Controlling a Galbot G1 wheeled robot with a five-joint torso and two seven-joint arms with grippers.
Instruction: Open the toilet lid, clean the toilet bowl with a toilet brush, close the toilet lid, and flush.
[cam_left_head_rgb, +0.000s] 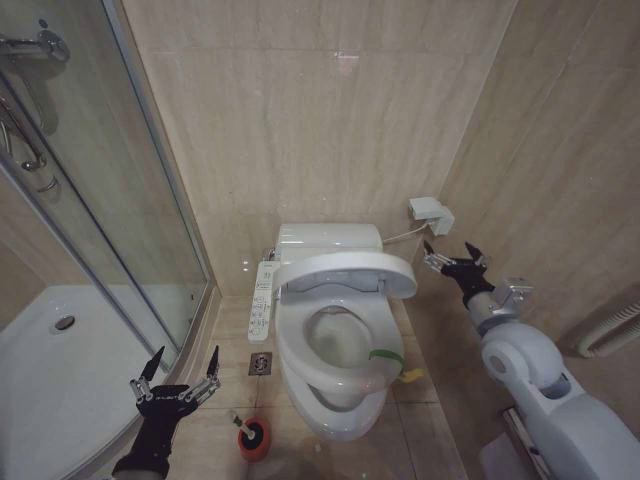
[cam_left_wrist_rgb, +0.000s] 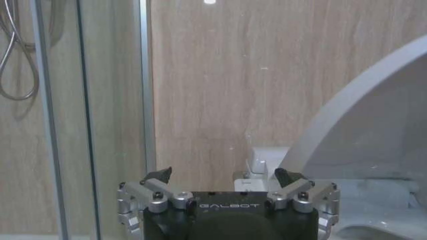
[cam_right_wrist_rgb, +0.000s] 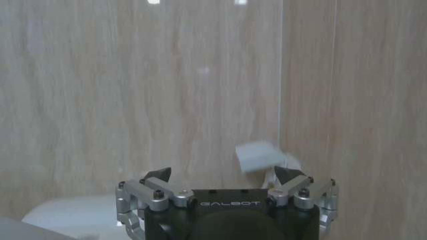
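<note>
Two grippers are spread wide and empty, one at each side of the toilet. At the near left, the left gripper (cam_left_head_rgb: 176, 381) hangs low beside the shower glass (cam_left_head_rgb: 120, 200), fingers apart. Just to its right and a little nearer, the toilet brush (cam_left_head_rgb: 250, 435) stands on the floor in its red holder, dark head showing; its handle is too small to read. This arm is plainly the closer one to it. Right of that, the toilet bowl (cam_left_head_rgb: 340, 415) is open, and the toilet lid (cam_left_head_rgb: 345, 272) is raised but tilted forward over the seat rather than resting against the unit behind. At the far right the right gripper (cam_left_head_rgb: 453, 262) hovers just beside the lid's right edge, near the wall box (cam_left_head_rgb: 430, 213).
</note>
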